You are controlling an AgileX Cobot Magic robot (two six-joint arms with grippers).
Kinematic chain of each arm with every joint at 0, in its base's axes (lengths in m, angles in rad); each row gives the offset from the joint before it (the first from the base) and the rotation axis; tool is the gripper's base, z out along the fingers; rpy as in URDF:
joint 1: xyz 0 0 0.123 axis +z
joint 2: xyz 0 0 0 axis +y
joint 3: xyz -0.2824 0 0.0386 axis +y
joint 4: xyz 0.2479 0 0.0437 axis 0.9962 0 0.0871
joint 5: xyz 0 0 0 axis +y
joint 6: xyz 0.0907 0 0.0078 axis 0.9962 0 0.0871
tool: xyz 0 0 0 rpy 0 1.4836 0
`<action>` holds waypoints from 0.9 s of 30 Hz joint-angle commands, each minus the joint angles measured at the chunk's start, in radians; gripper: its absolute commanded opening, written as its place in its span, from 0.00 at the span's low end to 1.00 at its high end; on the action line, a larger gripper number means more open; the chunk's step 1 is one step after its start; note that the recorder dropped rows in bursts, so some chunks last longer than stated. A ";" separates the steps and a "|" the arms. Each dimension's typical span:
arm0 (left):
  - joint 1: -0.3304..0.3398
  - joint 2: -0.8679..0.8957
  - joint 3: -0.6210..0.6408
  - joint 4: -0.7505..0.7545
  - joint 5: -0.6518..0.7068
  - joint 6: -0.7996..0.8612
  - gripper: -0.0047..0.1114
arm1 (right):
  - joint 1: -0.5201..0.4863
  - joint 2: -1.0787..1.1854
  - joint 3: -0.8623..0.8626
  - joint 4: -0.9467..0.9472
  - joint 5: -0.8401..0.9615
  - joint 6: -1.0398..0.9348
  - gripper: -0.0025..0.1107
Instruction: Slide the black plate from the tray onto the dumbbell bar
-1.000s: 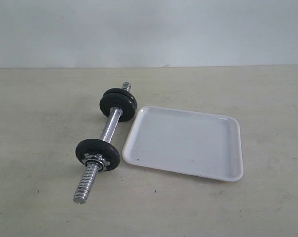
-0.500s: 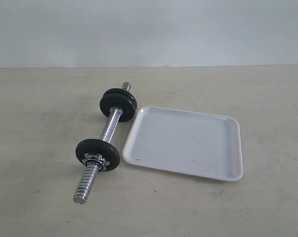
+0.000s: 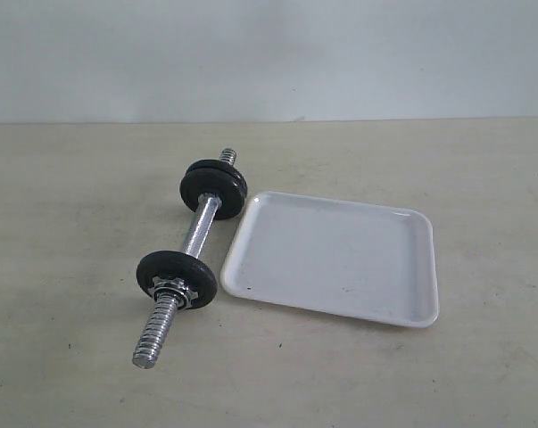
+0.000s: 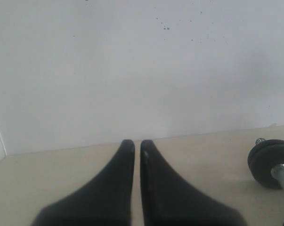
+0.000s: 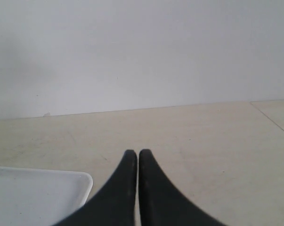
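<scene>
Exterior view: no gripper shows; the tray (image 3: pixel 326 311) holds nothing, and the plate (image 3: pixel 213 189) already sits on the bar (image 3: pixel 200 230), at the end away from the star nut (image 3: pixel 177 291). Left wrist view: the left gripper (image 4: pixel 133 147) is pinched closed on nothing, with the plate well apart at the right edge of the view; it looks heavy and rigid, best gripped across its rim. Right wrist view: the right gripper (image 5: pixel 133 155), likewise closed and empty, is held high, well back from the tray.

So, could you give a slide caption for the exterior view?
Dumbbell bar, black discs on both ends, lies beside the white tray.

Soft even light, faint shadows, slightly hazy, wrist views' near edges blurred
</scene>
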 commanded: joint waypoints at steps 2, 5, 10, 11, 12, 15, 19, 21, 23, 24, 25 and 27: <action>0.001 -0.002 0.004 -0.004 0.006 0.002 0.08 | -0.001 -0.004 0.004 0.000 -0.001 0.000 0.02; 0.001 -0.002 0.004 -0.041 0.006 0.004 0.08 | -0.001 -0.004 0.004 0.000 -0.001 0.000 0.02; 0.001 -0.002 0.004 -0.092 0.006 0.004 0.08 | -0.001 -0.004 0.004 0.000 -0.001 0.000 0.02; 0.001 -0.002 0.004 -0.092 0.006 0.004 0.08 | -0.001 -0.004 0.004 0.000 -0.001 0.000 0.02; 0.001 -0.002 0.004 -0.090 0.000 0.004 0.08 | -0.001 -0.004 0.004 0.000 -0.001 0.000 0.02; 0.001 -0.002 0.004 -0.002 -0.002 -0.088 0.08 | -0.001 -0.004 0.004 0.000 -0.001 0.000 0.02; 0.001 -0.002 0.004 -0.002 0.015 -0.146 0.08 | -0.001 -0.004 0.004 0.000 -0.001 0.000 0.02; 0.001 -0.002 0.004 -0.002 0.019 -0.146 0.08 | -0.001 -0.004 0.004 0.000 -0.001 0.000 0.02; 0.001 -0.002 0.004 -0.037 0.035 -0.098 0.08 | -0.001 -0.004 0.004 0.000 -0.001 0.000 0.02; 0.001 -0.002 0.004 -0.112 0.048 -0.037 0.08 | -0.001 -0.004 0.004 0.000 -0.001 0.000 0.02; 0.001 -0.002 0.004 -0.215 0.060 0.055 0.08 | -0.001 -0.004 0.004 0.000 -0.001 0.000 0.02; 0.001 -0.002 0.004 -0.467 0.087 0.327 0.08 | -0.001 -0.004 0.004 0.000 -0.001 0.000 0.02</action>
